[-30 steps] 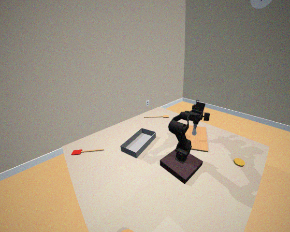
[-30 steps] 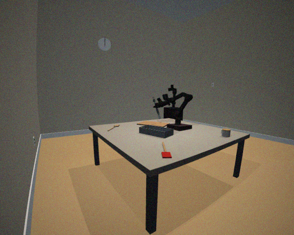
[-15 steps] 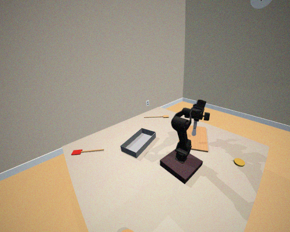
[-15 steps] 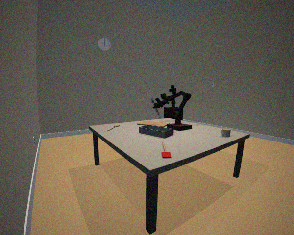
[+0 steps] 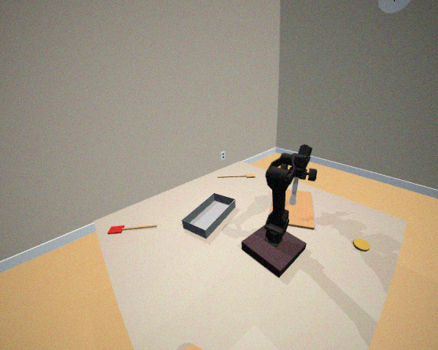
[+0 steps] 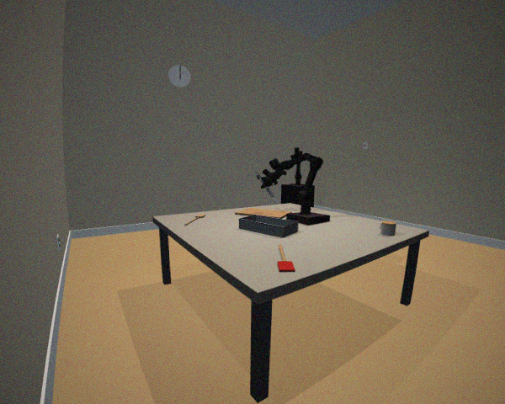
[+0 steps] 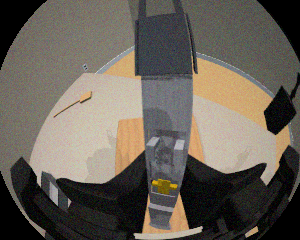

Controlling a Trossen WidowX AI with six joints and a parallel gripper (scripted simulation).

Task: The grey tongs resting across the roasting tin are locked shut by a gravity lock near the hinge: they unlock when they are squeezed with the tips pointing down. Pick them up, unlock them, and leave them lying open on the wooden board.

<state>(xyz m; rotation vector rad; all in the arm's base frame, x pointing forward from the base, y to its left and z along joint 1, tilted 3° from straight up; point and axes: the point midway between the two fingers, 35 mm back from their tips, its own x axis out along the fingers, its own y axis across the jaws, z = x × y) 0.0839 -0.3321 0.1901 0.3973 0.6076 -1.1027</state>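
The grey tongs [image 5: 294,189] [image 6: 269,191] [image 7: 167,100] are in the air above the wooden board [image 5: 304,211] [image 6: 261,212] [image 7: 127,145], steeply tilted in the exterior view. One end hangs down over the board. My gripper [image 7: 161,151] [image 6: 264,183] is shut on the tongs; its dark fingers press from both sides in the wrist view. A small yellow part [image 7: 164,186] shows on the tongs near their lower end in that view. I cannot tell whether the lock is released. The roasting tin [image 5: 194,227] [image 6: 261,226] stands apart with nothing across it.
A red-bladed spatula [image 5: 116,229] [image 6: 285,266] lies beyond the tin. A wooden spatula [image 5: 250,176] [image 6: 199,216] [image 7: 86,96] lies near the table edge. A yellow disc [image 5: 361,244] lies on the other side of the arm. A grey canister [image 6: 387,228] stands near another edge.
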